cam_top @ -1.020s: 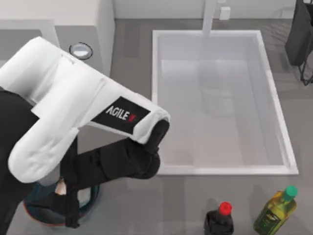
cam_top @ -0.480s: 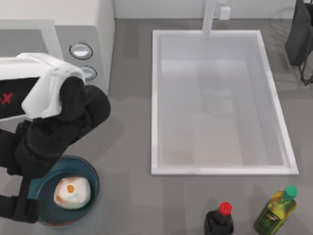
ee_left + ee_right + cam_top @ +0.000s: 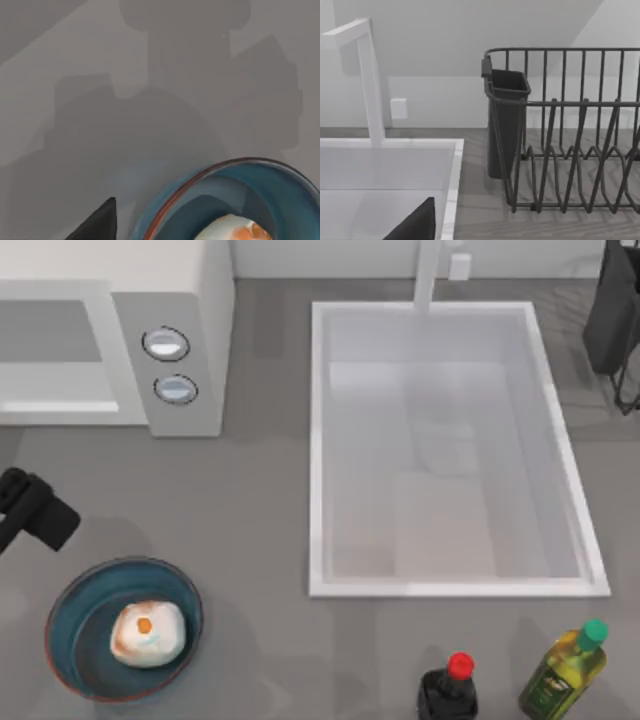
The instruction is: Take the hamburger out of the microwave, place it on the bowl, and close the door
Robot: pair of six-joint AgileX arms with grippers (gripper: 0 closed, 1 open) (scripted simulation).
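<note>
Our big boxy white-grey microwave (image 3: 120, 350) sits at the table's far left, its front standing open. Right of it lies the white rectangular sink (image 3: 320, 440). Near the front left, the round deep-blue bowl (image 3: 75, 605) holds the small cream-and-orange hamburger (image 3: 147, 633) — resting inside. Our left gripper (image 3: 30, 508) hovers just beyond the bowl; whether its fingers are apart, we cannot tell.

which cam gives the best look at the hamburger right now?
Top view: the whole hamburger shows, sitting in the bowl near the table's front left. The left wrist view catches just its upper part at the picture's edge, inside the bowl's rim. The right wrist view faces the sink and dish rack instead.
</note>
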